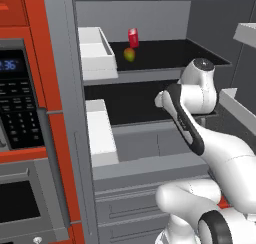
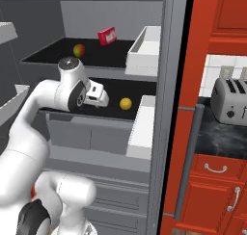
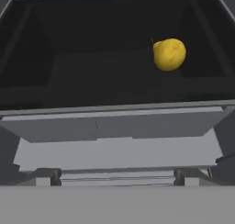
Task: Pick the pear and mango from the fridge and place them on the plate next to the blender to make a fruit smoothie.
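Observation:
The fridge (image 1: 67,118) stands open in front of me. On its lower black shelf lies the yellow pear (image 2: 126,103), seen up and to the right in the hand view as pear (image 3: 169,54). My gripper (image 2: 103,100) hovers at the shelf's front edge, just left of the pear and apart from it. It is open, its tips wide apart with nothing between them. The mango (image 1: 129,54), green with a red blush, rests on the upper shelf as mango (image 2: 79,50). The plate and the blender are out of view.
A red box (image 1: 133,37) stands behind the mango. White bins (image 2: 144,48) line the fridge's side. Grey drawers (image 2: 91,133) sit under the lower shelf. A black microwave with a keypad (image 1: 20,113) flanks the fridge, and a toaster (image 2: 230,100) sits on the dark counter.

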{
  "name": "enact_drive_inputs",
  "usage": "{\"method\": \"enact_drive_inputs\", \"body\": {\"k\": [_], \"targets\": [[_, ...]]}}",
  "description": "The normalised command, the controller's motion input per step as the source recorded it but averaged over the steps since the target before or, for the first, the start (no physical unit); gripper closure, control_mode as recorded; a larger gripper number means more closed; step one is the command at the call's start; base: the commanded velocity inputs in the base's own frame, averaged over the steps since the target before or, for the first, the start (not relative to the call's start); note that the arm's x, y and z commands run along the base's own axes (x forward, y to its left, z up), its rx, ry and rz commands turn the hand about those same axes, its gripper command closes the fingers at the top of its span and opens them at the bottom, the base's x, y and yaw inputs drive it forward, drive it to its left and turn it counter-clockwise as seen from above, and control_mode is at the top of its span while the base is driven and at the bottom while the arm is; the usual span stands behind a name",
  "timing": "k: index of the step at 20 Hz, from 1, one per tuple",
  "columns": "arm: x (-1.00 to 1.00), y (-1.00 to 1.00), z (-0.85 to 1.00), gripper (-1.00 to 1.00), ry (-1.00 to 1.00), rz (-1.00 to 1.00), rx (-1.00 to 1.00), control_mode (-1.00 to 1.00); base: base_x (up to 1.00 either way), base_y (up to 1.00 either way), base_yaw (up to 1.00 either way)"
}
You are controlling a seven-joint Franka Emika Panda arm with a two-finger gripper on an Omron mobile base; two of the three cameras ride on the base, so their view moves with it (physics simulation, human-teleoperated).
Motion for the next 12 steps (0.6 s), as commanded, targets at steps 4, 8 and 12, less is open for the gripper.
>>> {"method": "enact_drive_inputs", "body": {"k": [4,8,12], "targets": [[0.3,-0.3,-0.41,-1.0,0.0,0.02,-0.11,-1.0,0.0,0.0,0.0],[0.27,-0.52,-0.04,-1.0,0.01,0.0,-0.05,-1.0,0.0,0.0,0.0],[0.29,-0.31,0.0,-1.0,0.01,0.0,-0.1,-1.0,0.0,0.0,0.0]]}}
